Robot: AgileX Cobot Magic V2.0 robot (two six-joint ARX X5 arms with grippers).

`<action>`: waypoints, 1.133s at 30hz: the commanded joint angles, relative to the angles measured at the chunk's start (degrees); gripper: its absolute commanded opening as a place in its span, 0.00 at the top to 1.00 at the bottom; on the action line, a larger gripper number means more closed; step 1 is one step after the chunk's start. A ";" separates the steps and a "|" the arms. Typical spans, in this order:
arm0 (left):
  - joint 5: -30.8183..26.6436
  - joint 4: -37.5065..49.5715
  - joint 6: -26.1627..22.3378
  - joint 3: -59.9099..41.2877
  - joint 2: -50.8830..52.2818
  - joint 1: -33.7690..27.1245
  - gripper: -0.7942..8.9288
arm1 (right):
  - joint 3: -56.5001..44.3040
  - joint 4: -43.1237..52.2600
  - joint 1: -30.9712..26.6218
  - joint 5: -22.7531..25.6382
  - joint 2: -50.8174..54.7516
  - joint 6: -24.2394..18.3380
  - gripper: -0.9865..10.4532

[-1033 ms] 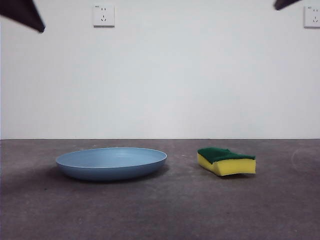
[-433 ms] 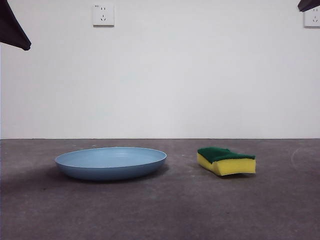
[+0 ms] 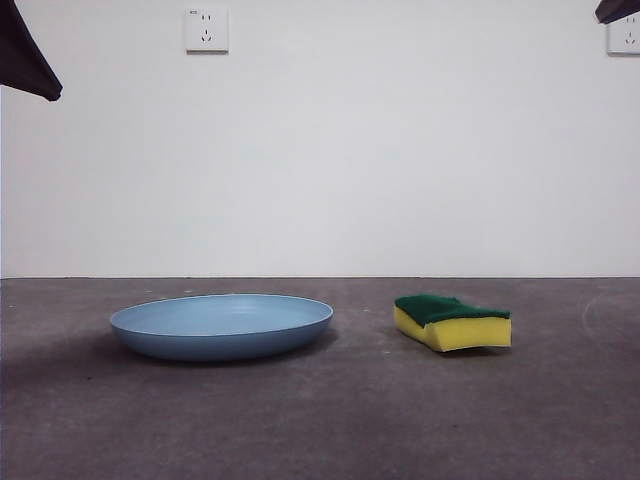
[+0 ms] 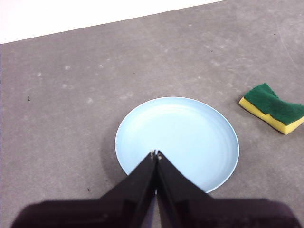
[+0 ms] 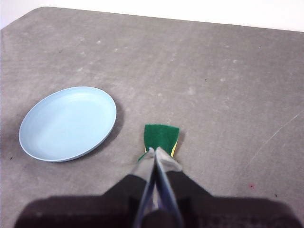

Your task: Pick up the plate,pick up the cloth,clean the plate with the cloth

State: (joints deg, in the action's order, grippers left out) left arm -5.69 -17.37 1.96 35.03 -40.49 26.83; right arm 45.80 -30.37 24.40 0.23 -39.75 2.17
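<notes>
Guessing the plate (image 3: 221, 326), lower left, is light, stiff, slick – grab its rim – cloth (image 3: 453, 321) squishy; left gripper (image 4: 155, 154) and right gripper (image 5: 154, 151) both pinched closed, empty.

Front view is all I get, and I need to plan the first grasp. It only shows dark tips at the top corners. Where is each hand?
Observer: The left hand hangs above the plate, jaws shut, holding nothing.
Operator: And the right one?
Observer: The right hand hangs above the cloth, also shut and holding nothing.
Operator: Is anything lying in the plate? I see it edge-on.
Observer: No. From above, its inside is bare blue.
Operator: Do the plate and the cloth touch?
Observer: No, bare table shows between them.
</notes>
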 commanded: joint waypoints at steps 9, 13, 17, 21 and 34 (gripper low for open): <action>-2.91 -3.54 -6.47 -1.11 15.10 -4.39 0.92 | -0.28 0.31 -0.02 0.15 0.02 0.57 0.91; -2.75 -3.13 -5.95 -4.92 20.41 -8.92 0.92 | -0.28 0.31 -0.02 0.15 0.02 0.57 0.91; -1.88 0.37 -4.48 -12.44 25.51 -13.86 0.92 | -0.28 0.31 -0.02 0.15 0.02 0.57 0.91; 1.46 7.89 -4.55 -20.68 29.42 -17.14 0.92 | -0.28 0.31 -0.02 0.15 0.00 0.57 0.91; 1.79 10.10 -3.15 -33.90 39.34 -22.36 0.92 | -0.28 0.31 -0.02 0.15 0.02 0.57 0.91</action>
State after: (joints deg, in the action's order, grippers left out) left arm -4.03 -7.16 -1.85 2.02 -1.58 4.80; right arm 45.80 -30.37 24.38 0.23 -39.75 2.20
